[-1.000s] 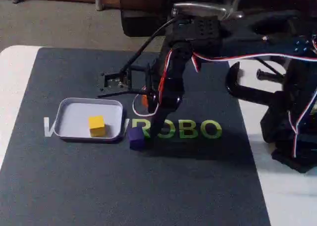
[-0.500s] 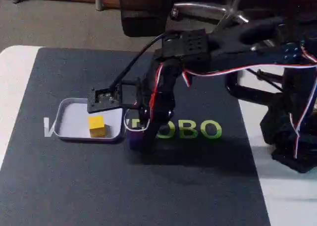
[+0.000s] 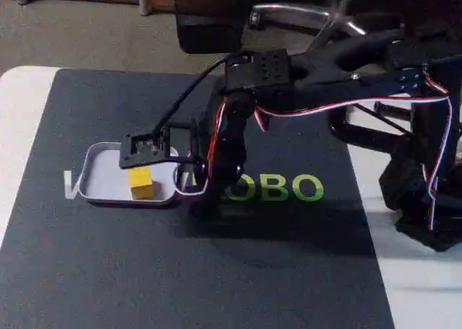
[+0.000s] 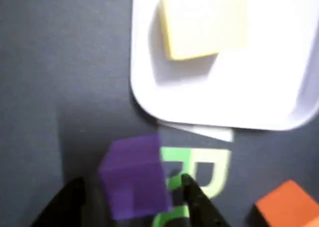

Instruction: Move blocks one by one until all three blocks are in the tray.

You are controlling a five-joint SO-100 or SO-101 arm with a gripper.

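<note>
One dark purple cube (image 4: 135, 176) is sitting on the dark mat (image 4: 60, 77), just outside the shallow white tray (image 4: 209, 100) holding a yellow cube (image 4: 203, 20). End effector (image 4: 134, 202) is straddling it, jaws apart, not yet clamped. Orange cube (image 4: 288, 203) is waiting alongside.

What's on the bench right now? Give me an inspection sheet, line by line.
Surface: dark mat with green letters, on a white table.
Job's things: yellow block in the tray; purple block and orange block on the mat outside it.
Clutter: nothing seen.
Gripper: gripper open, fingers either side of the purple block.
Cables: red, white and black wires along the arm.
Surroundings: clamp at table edge; floor behind.
</note>
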